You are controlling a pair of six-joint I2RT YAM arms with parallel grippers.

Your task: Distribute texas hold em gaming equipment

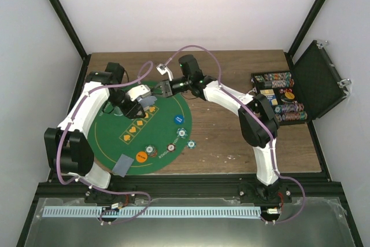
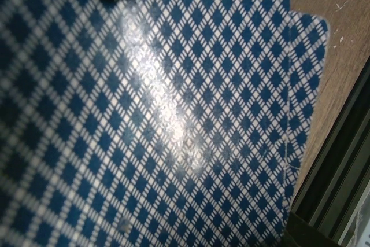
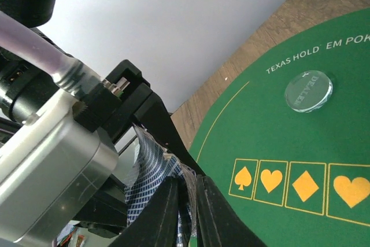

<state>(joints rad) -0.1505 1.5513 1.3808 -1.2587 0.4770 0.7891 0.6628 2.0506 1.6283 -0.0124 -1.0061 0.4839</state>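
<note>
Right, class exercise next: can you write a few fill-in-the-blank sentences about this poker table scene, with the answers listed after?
The clear button lying on the green mat reads ____.
The black case on the table's right side has its lid ____.
The deck has backs patterned in white and ____.
The right gripper pinches one patterned ____.
Missing words: DEALER; open; blue; card.
</note>
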